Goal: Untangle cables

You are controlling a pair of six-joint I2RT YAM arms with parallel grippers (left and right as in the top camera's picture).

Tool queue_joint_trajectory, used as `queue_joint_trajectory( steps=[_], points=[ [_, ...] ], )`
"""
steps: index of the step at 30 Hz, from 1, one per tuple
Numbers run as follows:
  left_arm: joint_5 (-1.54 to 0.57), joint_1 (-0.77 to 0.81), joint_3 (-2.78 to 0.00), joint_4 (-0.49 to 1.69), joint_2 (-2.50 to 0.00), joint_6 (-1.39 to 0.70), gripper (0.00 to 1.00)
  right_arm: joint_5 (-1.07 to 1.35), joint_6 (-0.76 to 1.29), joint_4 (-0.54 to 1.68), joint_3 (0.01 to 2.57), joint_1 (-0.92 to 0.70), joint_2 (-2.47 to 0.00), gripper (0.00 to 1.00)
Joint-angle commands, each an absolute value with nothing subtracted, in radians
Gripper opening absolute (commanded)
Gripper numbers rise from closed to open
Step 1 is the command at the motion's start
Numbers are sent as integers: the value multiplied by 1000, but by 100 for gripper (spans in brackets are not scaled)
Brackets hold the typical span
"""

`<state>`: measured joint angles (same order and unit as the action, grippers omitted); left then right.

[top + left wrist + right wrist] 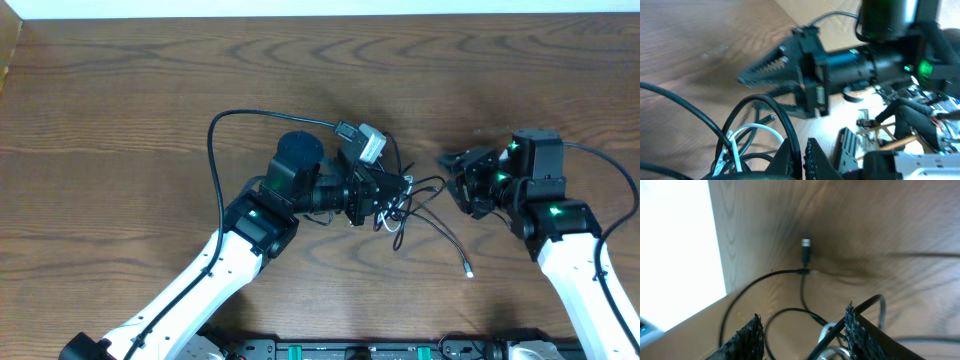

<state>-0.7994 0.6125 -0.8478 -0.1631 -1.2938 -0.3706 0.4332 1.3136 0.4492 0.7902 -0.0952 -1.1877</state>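
Above the centre of the wooden table (120, 120), the cables (420, 195) hung in a loose tangle directly at the tip of the left gripper (400, 195). One black strand ran out of the tangle toward the near edge and ended in a small plug (469, 270), which hung above the wood, apart from the rest.

Left gripper: jaws clenched together. In the left wrist view its fingers (812, 157) met with almost no gap, and black loops and a white cable (765, 131) curled just beside them. A strand was pinched between the fingers.

Right gripper (447, 160): jaws released. It pointed toward the tangle from the right side, near it but not in it. The left wrist view showed its toothed fingers (765, 62) spread, with nothing between them. In the right wrist view, black strands and the plug (805, 243) hung above the table beyond its parted fingers (752, 335).
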Motion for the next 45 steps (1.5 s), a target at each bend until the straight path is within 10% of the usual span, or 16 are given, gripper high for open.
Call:
queue_joint_trajectory(
  steps=[1,14,19,45],
  points=[
    [-875,615,-862,-175,-1280,-379,8,534,1324,430,808,-101,-1205,50],
    [-801,615,-862,-228,-1280,-395,8,543,1335,429,808,-167,-1208,41],
    [-849,615,-861,-225,-1280,-424,8,328,1298,415,808,-168,-1208,6],
    [-503,615,-859,141,-1317,-308,8,376,909,-22,808,-128,-1162,14]
  ],
)
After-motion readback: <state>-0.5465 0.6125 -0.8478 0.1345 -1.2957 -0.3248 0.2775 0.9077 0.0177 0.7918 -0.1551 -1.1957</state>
